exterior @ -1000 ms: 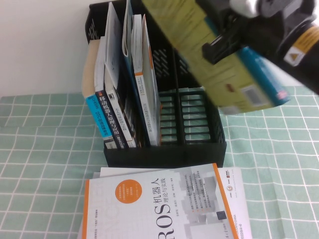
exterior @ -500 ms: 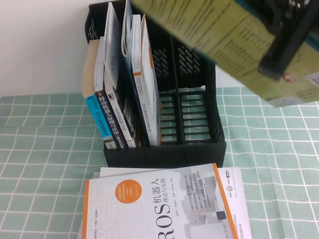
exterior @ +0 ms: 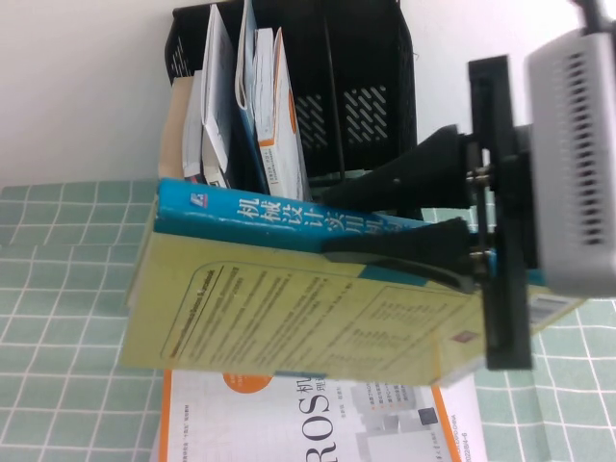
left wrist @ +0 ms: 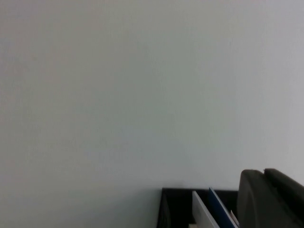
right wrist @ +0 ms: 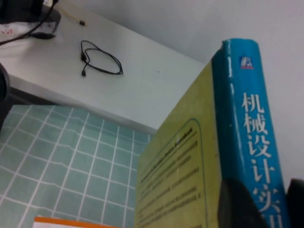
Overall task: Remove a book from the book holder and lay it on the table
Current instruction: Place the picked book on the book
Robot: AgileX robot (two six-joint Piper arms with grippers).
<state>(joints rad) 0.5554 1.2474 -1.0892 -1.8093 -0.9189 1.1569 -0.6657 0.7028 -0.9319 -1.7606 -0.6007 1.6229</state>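
My right gripper [exterior: 332,226] is shut on the book [exterior: 289,318], one finger on the bright blue spine side and the other on the pale yellow cover. The book hangs lengthwise in the air in front of the black book holder [exterior: 371,106], spine up, hiding the holder's lower front. In the right wrist view the blue spine [right wrist: 247,123] sits between the right gripper's [right wrist: 273,209] dark fingers [right wrist: 240,204]. The mint-green gridded table [exterior: 58,250] lies below. My left gripper [left wrist: 264,190] shows only as a dark shape near the holder's top edge [left wrist: 180,194].
A white-and-orange ROS book [exterior: 318,423] lies flat on the table under the held book. Several books [exterior: 260,106] stand in the holder's left compartments. A white desk with a black cable [right wrist: 99,59] lies beyond the cloth's edge.
The book has swung down and left from high at the upper right to hang level in front of the holder. My right gripper and wrist came down with it.
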